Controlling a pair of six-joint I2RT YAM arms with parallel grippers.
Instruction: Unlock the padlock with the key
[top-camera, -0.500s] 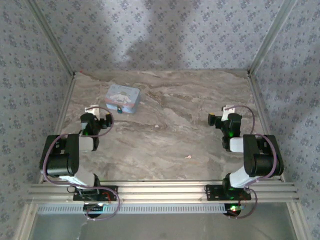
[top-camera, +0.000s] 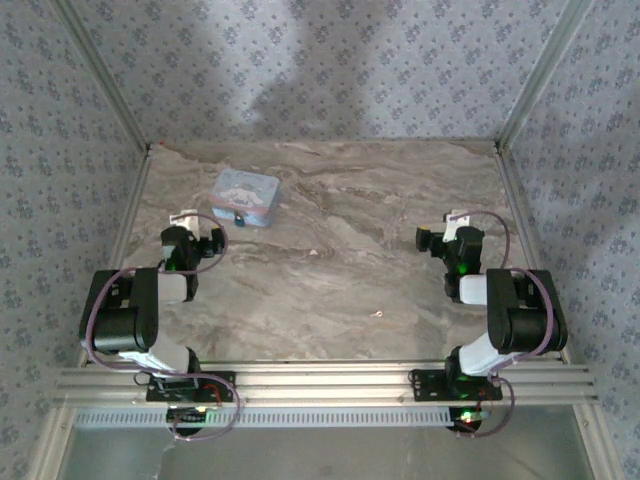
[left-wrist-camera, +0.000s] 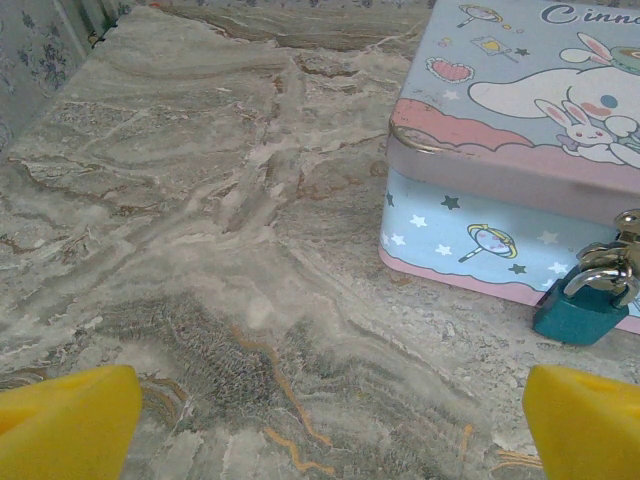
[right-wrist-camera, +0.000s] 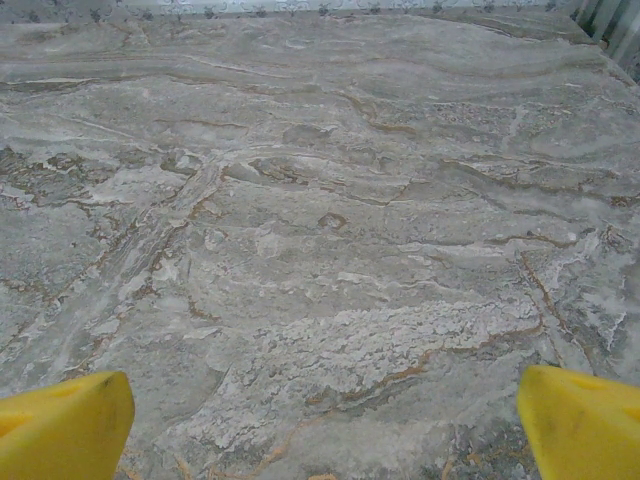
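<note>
Grey-brown marbled stone makes up the surface (top-camera: 340, 250), walled in by pale blue flower-print wallpaper.

The padlock (left-wrist-camera: 585, 305) has a teal-blue body and a thin silvery shackle. The shackle is hooked through the metal clasp on the front wall of a tin box (left-wrist-camera: 470, 235). The body rests on the stone, touching the tin's pink bottom edge and slightly tilted. No keyhole can be made out on the side that shows. From above, the padlock is just a dark blue dot on the tin's near side.

The key (top-camera: 380, 316) is a tiny pale speck with a ring-shaped head. It lies flat on bare stone near the front, closer to the right arm and well apart from the tin. Its teeth are too small to make out.

The tin's lid carries a white long-eared cartoon figure and the letters "Cinn", cut off by the frame edge. Stars and small drawings dot its pale blue wall.

The left fingers (left-wrist-camera: 65, 420) are spread wide and hold nothing, with the tin just ahead to their right. The right fingers (right-wrist-camera: 60, 425) are equally wide and empty over bare stone. Only the yellow tips show in each wrist view.
</note>
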